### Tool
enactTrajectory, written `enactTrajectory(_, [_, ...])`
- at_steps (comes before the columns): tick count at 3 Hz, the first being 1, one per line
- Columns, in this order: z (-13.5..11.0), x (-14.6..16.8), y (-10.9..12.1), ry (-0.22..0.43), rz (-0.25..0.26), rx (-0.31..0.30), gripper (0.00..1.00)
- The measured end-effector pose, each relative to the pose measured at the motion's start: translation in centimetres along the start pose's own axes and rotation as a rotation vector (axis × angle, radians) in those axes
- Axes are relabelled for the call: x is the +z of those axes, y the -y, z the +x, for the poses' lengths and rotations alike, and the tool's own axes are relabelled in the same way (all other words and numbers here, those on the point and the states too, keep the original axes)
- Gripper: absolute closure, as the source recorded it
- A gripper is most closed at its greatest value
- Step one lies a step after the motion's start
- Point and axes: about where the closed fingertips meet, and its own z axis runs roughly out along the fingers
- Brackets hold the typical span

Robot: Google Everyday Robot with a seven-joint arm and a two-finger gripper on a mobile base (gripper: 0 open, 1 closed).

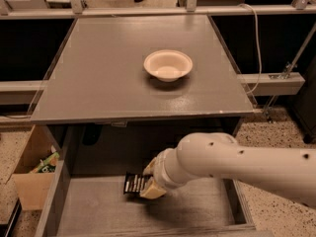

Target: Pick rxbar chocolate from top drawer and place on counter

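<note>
Dark-wrapped flat rxbar chocolate (132,184): lying on grey wooden top drawer (197,207) floor.
Tan end effector (148,180): low at bar's right end, placed for pickup; closure impossible to tell.
Matte grey counter (98,83): above, destination.

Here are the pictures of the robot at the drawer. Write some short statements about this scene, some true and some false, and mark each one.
1. The white bowl stands on the counter. True.
2. The gripper is down inside the top drawer, at the rxbar chocolate. True.
3. The rxbar chocolate lies on the counter beside the bowl. False: it is in the top drawer, at the gripper.
4. The top drawer is pushed shut. False: it is pulled open below the counter's front edge.
5. A cardboard box stands outside the drawer, on its left side in the picture. True.
</note>
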Motion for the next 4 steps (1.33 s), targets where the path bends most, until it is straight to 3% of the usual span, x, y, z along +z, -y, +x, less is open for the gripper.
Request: enactTrajectory(4, [-6.3,-19.3,4.9,0.091,0.119,-0.191,1.0])
